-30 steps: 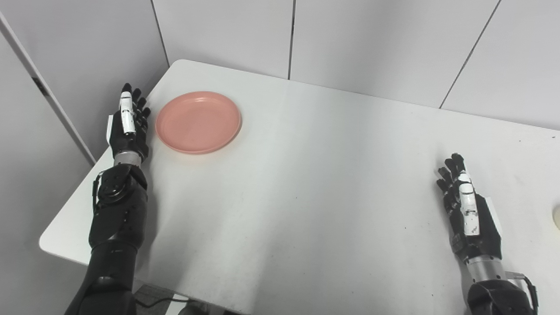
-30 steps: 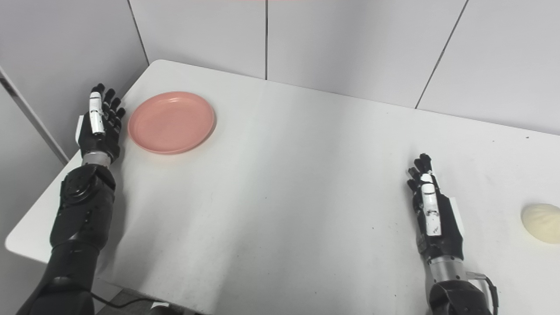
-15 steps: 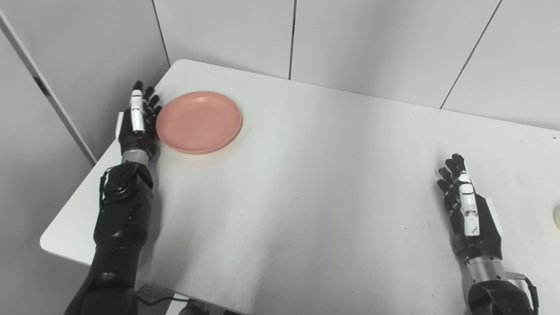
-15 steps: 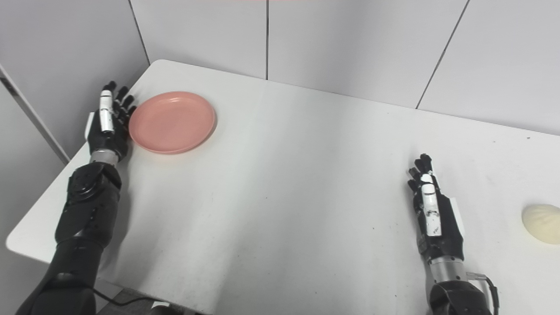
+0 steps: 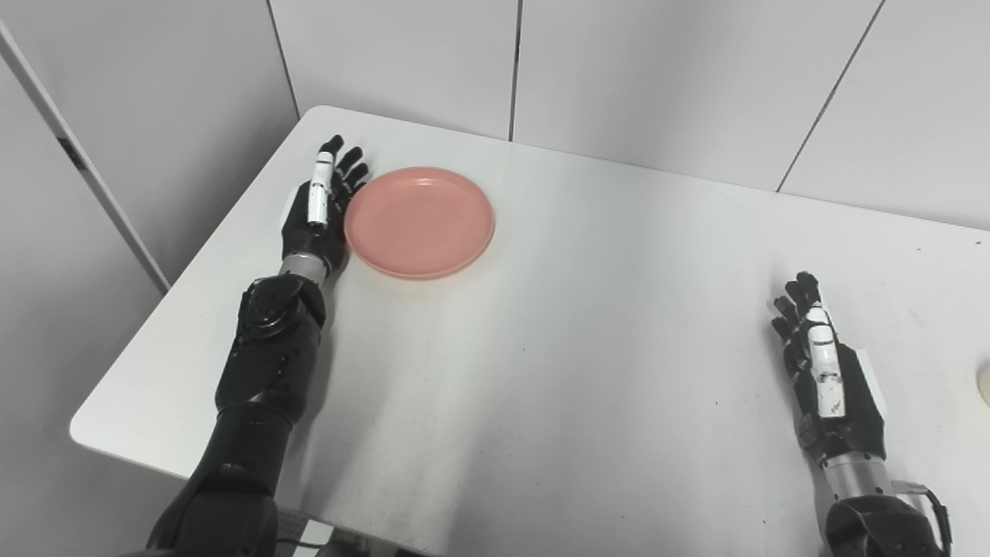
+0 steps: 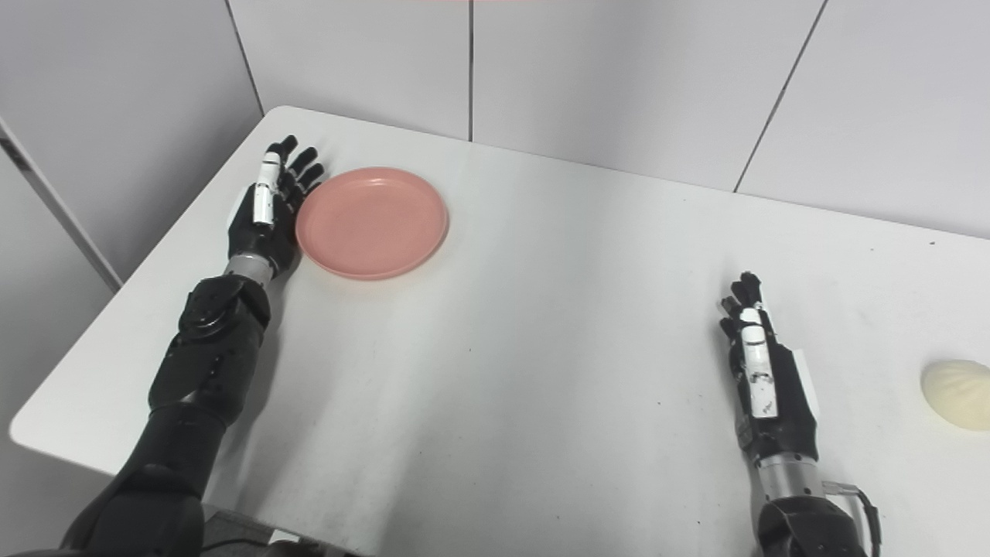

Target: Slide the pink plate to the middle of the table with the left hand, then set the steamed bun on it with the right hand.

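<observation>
The pink plate lies flat on the white table, face up, toward the 10 o'clock part of the tabletop — short of the middle. It is round, so it has no long axis to speak of; in these views it reads as an oval stretched left to right only because of the camera's slant.

The left hand stands on edge at the plate's 9 o'clock side, palm facing the plate, fingers straight and a little apart, pointing toward 12 o'clock. It presses against the rim and grips nothing.

The right hand rests at about 4 o'clock on the table, also on edge, fingers extended toward 12 o'clock and holding nothing. The steamed bun sits at its 3 o'clock, well apart from it, near the table's right side — a pale dome whose longer span runs left to right.
</observation>
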Robot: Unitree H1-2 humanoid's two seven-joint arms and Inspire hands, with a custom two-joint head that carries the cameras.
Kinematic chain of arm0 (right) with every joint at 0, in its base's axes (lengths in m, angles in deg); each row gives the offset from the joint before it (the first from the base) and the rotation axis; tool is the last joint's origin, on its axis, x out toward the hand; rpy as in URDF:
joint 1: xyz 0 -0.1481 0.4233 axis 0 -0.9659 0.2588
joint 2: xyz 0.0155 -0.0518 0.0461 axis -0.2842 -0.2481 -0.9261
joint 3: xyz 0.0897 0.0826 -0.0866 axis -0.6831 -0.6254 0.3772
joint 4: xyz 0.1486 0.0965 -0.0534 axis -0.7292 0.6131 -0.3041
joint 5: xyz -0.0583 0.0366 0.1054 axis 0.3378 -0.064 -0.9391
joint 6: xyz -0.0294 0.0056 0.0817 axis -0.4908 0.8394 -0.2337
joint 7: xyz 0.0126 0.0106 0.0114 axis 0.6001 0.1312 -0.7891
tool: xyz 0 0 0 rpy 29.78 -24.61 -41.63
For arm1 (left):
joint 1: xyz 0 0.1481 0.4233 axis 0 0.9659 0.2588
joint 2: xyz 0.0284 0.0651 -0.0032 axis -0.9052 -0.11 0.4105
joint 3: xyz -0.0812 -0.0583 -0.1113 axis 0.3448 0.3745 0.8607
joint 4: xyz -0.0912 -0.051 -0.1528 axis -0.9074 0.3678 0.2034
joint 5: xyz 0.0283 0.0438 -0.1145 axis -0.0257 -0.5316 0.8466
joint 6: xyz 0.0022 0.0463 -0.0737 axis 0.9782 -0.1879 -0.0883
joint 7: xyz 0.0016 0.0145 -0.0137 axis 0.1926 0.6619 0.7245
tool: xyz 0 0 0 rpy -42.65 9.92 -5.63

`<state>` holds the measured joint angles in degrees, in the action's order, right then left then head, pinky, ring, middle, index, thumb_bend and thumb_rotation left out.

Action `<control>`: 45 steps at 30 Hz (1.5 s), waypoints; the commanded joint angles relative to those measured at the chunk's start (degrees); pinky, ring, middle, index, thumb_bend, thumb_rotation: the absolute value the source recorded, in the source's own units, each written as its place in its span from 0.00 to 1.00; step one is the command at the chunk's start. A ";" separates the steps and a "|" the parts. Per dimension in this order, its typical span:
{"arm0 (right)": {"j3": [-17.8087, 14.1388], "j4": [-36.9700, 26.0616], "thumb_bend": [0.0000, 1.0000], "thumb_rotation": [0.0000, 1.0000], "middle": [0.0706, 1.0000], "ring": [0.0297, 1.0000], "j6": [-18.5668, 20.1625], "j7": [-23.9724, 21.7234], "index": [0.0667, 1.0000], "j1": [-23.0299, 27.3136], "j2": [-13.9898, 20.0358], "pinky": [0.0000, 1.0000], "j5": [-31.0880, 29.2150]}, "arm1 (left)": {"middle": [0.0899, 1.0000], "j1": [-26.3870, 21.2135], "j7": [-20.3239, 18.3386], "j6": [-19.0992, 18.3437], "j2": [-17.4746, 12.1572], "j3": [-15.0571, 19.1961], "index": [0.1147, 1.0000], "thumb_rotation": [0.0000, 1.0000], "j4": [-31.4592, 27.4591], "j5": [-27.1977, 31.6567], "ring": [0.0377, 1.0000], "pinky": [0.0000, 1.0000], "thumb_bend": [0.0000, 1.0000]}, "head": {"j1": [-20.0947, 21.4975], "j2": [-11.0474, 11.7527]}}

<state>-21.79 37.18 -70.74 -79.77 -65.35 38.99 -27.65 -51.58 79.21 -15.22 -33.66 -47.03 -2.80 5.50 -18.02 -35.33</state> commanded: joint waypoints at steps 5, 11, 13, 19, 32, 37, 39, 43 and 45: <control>0.33 0.21 0.15 1.00 1.00 1.00 1.62 0.49 1.00 -2.52 -1.39 1.00 -0.22 | 0.94 -0.32 -1.62 -3.23 2.42 -2.79 0.95 1.00 0.89 -0.76 0.95 0.98 0.40 | 1.38 -0.23; 0.55 0.28 0.17 1.00 1.00 1.00 1.40 0.97 1.00 -2.54 -2.20 1.00 0.01 | 0.93 -0.25 -2.63 -4.19 3.47 -4.51 0.94 1.00 0.33 -0.55 0.94 0.98 0.40 | 3.60 -0.50; 0.81 0.22 0.17 1.00 1.00 1.00 1.13 1.18 1.00 -2.67 -2.45 1.00 0.55 | 0.93 -0.09 -3.71 -4.73 3.69 -5.13 0.94 1.00 -0.07 -0.38 0.94 0.98 0.41 | 4.45 -0.60; 1.27 -0.20 0.16 1.00 1.00 1.00 1.88 1.97 1.00 -2.79 -3.23 1.00 1.87 | 0.94 0.85 -6.51 -7.25 4.56 -7.07 0.96 1.00 -2.84 -0.01 0.95 0.96 0.41 | 7.44 -0.97; 2.39 0.64 0.21 1.00 1.00 1.00 0.89 2.58 1.00 -2.64 -4.82 1.00 3.34 | 0.97 4.32 -11.28 -17.27 7.66 -11.06 0.99 1.00 -15.26 2.50 0.97 1.00 0.37 | 13.66 -1.61; 2.70 0.80 0.20 1.00 1.00 1.00 1.07 2.89 1.00 -2.65 -5.24 1.00 3.68 | 0.99 5.73 -12.82 -20.02 8.66 -12.56 1.00 1.00 -19.72 4.16 0.98 0.99 0.36 | 15.20 -1.79; 2.79 0.45 0.21 1.00 1.00 1.00 1.65 3.23 1.00 -2.67 -5.52 1.00 3.97 | 0.99 6.17 -13.41 -20.71 8.88 -13.21 1.00 1.00 -20.87 4.58 0.98 1.00 0.35 | 15.79 -1.84; 3.18 0.50 0.22 1.00 1.00 1.00 1.38 3.36 1.00 -2.71 -5.58 1.00 4.64 | 0.98 6.94 -14.57 -21.67 9.36 -14.22 1.00 1.00 -22.41 5.23 0.97 0.99 0.34 | 16.88 -1.98; 3.35 0.74 0.21 1.00 1.00 1.00 0.91 3.53 1.00 -2.65 -5.70 1.00 5.08 | 0.98 7.40 -14.91 -22.34 9.57 -14.69 1.00 1.00 -23.42 5.08 0.98 0.99 0.35 | 17.62 -2.13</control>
<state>-19.68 35.89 -70.19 -76.16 -65.99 34.98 -22.55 -43.87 65.92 -36.37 -24.47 -60.91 -24.60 9.81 -0.35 -37.53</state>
